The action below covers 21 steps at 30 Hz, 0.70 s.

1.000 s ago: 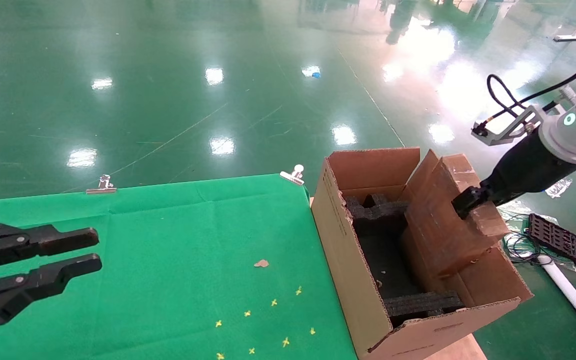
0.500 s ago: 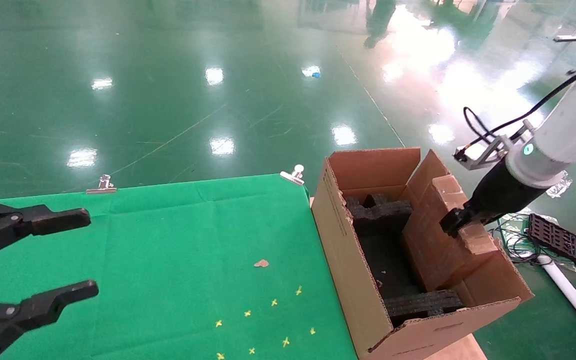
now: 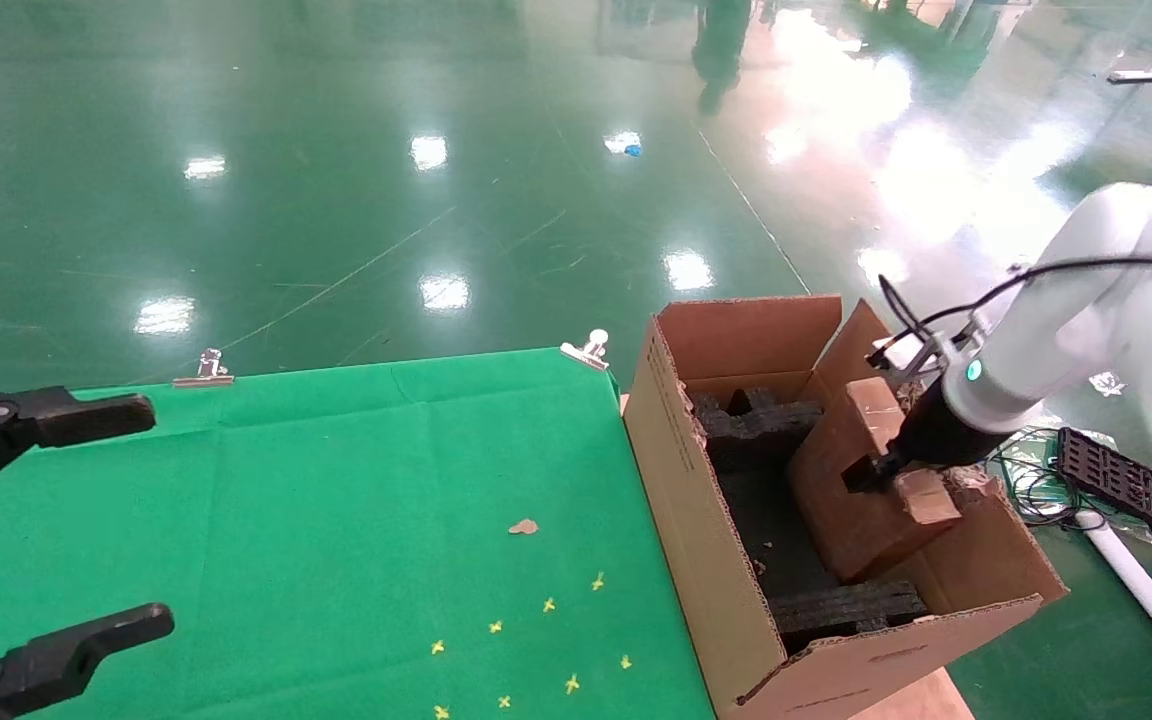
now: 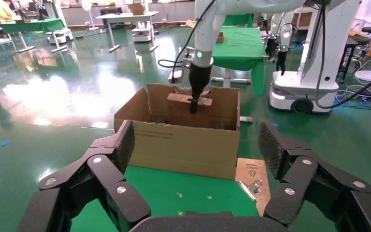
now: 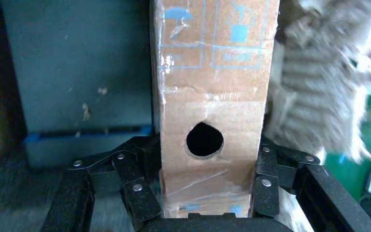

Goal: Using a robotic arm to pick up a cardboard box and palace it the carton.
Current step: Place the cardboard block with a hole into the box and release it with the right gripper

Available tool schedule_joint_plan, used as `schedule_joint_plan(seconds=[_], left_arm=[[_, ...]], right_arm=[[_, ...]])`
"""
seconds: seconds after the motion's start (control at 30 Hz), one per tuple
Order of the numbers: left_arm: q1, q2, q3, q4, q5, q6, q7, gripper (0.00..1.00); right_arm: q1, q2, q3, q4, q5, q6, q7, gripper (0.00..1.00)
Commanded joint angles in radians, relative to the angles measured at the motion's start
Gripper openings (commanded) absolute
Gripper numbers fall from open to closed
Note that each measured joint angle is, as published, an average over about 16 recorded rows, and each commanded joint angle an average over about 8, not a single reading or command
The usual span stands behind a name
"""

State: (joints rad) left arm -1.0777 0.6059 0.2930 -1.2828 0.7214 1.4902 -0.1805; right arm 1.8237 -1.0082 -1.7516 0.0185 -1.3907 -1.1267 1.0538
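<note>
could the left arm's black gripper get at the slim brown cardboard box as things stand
Probably not. The slim brown cardboard box is partly down inside the large brown corrugated carton, clamped by the right gripper. The left gripper hangs open over the green table cloth, with the carton's near wall between.

One carton (image 3: 696, 540) stands at the bench's (image 3: 336, 480) right edge, and one cardboard box (image 3: 846, 490) sits partly inside it. Two black foam inserts show in the carton: one at the far end (image 3: 751, 425), one at the near end (image 3: 841, 608). Two grippers are in view, the left gripper (image 3: 76, 520) and the right gripper (image 3: 881, 478). Two metal clips hold the green cloth at the bench's far edge, one (image 3: 202, 370) to the left and one (image 3: 588, 349) by the carton. Eight small yellow crosses (image 3: 547, 605) mark the cloth, beside one brown scrap (image 3: 523, 526).
</note>
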Motion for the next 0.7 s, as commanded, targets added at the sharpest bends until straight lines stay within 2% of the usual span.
schedule_joint_plan(seconds=[0.03,0.17,0.2,0.43,0.47,0.7], left_arm=[[0.000,0.000,0.000,0.000,0.000,0.000,0.000,1.00],[0.000,0.000,0.000,0.000,0.000,0.000,0.000,1.00],[0.000,0.000,0.000,0.000,0.000,0.000,0.000,1.00],[0.000,0.000,0.001,0.000,-0.001,0.000,0.000,1.00],[0.000,0.000,0.001,0.000,-0.001,0.000,0.000,1.00],[0.000,-0.001,0.001,0.000,-0.001,-0.001,0.001,1.00]], right_arm=[[-0.029,-0.003,0.005,-0.003,0.008,0.046,0.002,0.00],[-0.058,-0.001,0.015,-0.002,0.021,0.090,-0.007,0.00],[-0.063,0.001,0.017,-0.001,0.024,0.096,-0.010,0.05],[-0.075,0.014,0.034,0.008,0.049,0.094,-0.040,0.92],[-0.074,0.015,0.035,0.008,0.051,0.091,-0.043,1.00],[-0.068,0.013,0.035,0.003,0.051,0.071,-0.055,1.00]])
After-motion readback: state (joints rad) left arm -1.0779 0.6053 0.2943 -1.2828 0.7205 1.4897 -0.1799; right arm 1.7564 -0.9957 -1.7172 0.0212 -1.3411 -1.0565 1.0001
